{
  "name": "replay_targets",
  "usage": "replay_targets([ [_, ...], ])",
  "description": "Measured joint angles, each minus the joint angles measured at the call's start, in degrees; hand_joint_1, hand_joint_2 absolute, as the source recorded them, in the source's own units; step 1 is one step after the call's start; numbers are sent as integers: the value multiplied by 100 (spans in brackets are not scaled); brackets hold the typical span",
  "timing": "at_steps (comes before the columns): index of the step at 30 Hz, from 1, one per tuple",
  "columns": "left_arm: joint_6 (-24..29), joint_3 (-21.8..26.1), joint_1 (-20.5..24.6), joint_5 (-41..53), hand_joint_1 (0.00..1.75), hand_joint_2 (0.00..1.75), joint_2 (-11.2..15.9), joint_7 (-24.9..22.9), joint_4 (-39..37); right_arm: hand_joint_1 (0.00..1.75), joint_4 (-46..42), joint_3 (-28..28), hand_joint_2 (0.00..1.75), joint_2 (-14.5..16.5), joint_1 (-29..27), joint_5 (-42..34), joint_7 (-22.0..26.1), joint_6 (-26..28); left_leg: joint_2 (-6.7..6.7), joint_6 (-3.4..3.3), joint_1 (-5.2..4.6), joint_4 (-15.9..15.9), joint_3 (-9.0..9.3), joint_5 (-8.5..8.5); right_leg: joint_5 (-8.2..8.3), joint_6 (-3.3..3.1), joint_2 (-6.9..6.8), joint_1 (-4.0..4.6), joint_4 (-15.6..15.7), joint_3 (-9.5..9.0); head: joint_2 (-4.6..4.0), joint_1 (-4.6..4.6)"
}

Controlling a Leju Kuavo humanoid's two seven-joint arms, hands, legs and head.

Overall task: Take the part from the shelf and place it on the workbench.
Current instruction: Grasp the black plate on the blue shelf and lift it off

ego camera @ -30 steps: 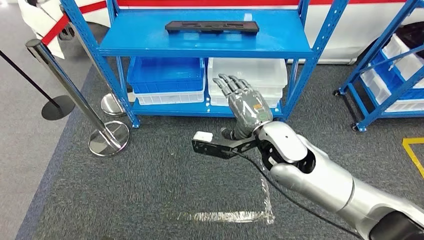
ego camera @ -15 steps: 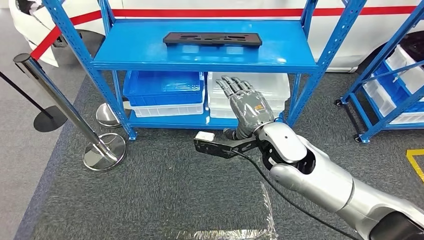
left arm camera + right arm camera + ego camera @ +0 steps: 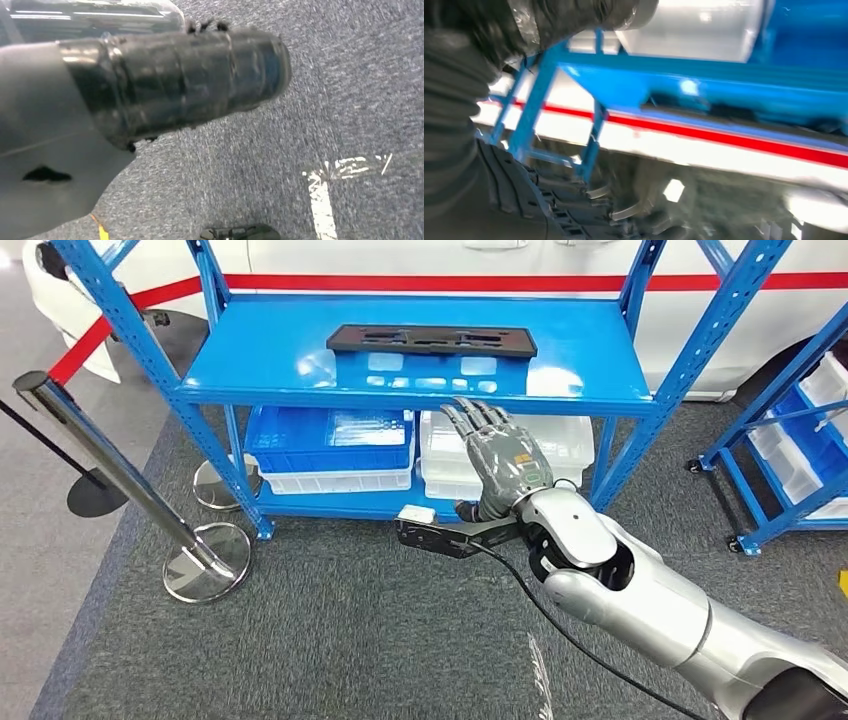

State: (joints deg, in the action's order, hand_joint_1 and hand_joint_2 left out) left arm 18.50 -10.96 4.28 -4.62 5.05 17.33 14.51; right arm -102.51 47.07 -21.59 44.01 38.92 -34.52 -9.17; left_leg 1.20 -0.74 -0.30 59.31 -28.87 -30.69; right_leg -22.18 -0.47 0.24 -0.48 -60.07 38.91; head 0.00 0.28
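Approach step, seen from the head view: the right hand (image 3: 503, 462) is raised in front of the blue shelf (image 3: 600, 390), fingers (image 3: 472, 417) extended, slightly apart and holding nothing (the left hand's fingers cannot be made out). Beyond it, well apart, the flat black part (image 3: 431, 339) lies untouched on the upper shelf board. The next move probably calls for moving the hand over the board's front edge and reaching to the part.

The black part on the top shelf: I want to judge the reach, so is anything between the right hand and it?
No. The right hand is raised open in front of the shelf's front edge, higher than the shelf surface; the black part lies farther back, alone. The hand is already higher than that edge; nothing intervenes.
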Motion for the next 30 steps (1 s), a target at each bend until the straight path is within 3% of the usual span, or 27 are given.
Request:
replay_targets([
  [1,-24,-2,5,4,0,0,3,-8,0,0,-1,-3,175,-3,5,-5,-24,-11,-14,23,6,144,-66,24,-19,-35,-2,-7,32,-47,0,-3],
  [3,-103,-10,13,21,0,0,6,-39,0,0,0,-8,175,-8,-3,-26,-86,-42,-47,78,28,684,-414,-54,-71,-89,0,-13,78,-151,0,-10],
  [5,-175,-23,11,34,0,0,5,-67,0,0,5,-8,175,-8,-38,-44,-125,-61,-67,124,38,1266,-868,-349,-156,-109,-1,-8,94,-250,0,-13],
  [7,-202,-33,-9,35,0,0,4,-84,0,0,20,-8,175,-9,-77,-52,-145,-66,-76,135,39,1356,-1126,-514,-267,-109,6,2,95,-389,0,-14],
  [8,-206,-35,-18,36,0,0,4,-93,0,0,26,-8,175,-9,-88,-54,-154,-68,-78,122,38,1153,-1138,-401,-327,-109,11,12,95,-477,0,-14],
  [11,-207,-48,-19,43,0,0,4,-120,-7,0,42,-9,175,-10,-98,-54,-196,-89,-75,26,11,173,-968,506,-503,-85,22,48,94,-713,0,-10],
  [12,-209,-66,-17,47,0,0,4,-128,-11,0,52,-11,175,-11,-102,-54,-210,-100,-74,-9,-5,5,-926,718,-548,-60,34,57,90,-751,0,-13],
  [13,-211,-88,-15,51,0,0,4,-134,-15,0,62,-13,175,-11,-108,-54,-222,-112,-73,-36,-23,-49,-908,808,-584,-30,46,63,91,-772,0,-8],
  [16,-230,-133,-6,59,0,0,4,-146,-17,0,74,-57,175,-28,-118,-47,-250,-145,-84,-105,-3,-116,-831,819,-695,73,52,63,49,-775,0,5],
  [17,-246,-137,1,61,0,0,4,-148,-17,0,75,-83,175,-39,-117,-45,-257,-157,-88,-131,15,-150,-800,815,-785,102,44,62,-97,-708,0,9],
  [18,-266,-141,10,63,0,0,4,-150,-17,0,76,-102,175,-50,-118,-43,-264,-172,-92,-153,25,-169,-775,808,-911,126,35,55,-348,-582,0,14],
  [20,-309,-157,25,73,0,0,4,-155,-17,0,84,-118,175,-55,-135,-34,-274,-219,-90,-194,25,-172,-747,769,-1206,158,30,40,-1121,-146,0,17],
  [21,-328,-170,27,80,0,0,4,-158,-17,0,92,-117,175,-56,-154,-15,-279,-257,-87,-201,25,-169,-731,747,-1260,170,28,30,-1422,62,0,16],
  [22,-349,-184,24,88,0,0,4,-163,-17,0,106,-117,175,-57,-173,16,-285,-303,-82,-202,26,-163,-707,720,-1206,181,27,17,-1554,197,0,18],
  [23,-370,-200,19,96,0,0,3,-167,-17,0,121,-117,175,-61,-186,53,-289,-342,-75,-196,28,-152,-678,687,-1032,189,24,5,-1441,212,0,17],
  [25,-402,-231,12,107,0,0,1,-172,-17,0,155,-122,175,-71,-192,126,-292,-391,-59,-160,35,-103,-617,604,-538,191,18,-17,-716,-28,0,18],
  [26,-409,-246,17,113,0,0,1,-173,-17,0,172,-126,175,-76,-190,149,-291,-398,-49,-129,28,-64,-608,559,-385,178,18,-17,-359,-172,0,18],
  [28,-415,-268,29,122,0,0,1,-179,-17,0,205,-135,175,-81,-200,181,-281,-400,-34,-69,14,-26,-618,509,-313,127,24,-5,-25,-309,0,12],
  [30,-428,-282,33,131,0,0,6,-194,-17,0,234,-142,175,-81,-216,208,-261,-399,-31,-28,6,-30,-629,491,-326,59,30,-7,2,-324,0,7],
])
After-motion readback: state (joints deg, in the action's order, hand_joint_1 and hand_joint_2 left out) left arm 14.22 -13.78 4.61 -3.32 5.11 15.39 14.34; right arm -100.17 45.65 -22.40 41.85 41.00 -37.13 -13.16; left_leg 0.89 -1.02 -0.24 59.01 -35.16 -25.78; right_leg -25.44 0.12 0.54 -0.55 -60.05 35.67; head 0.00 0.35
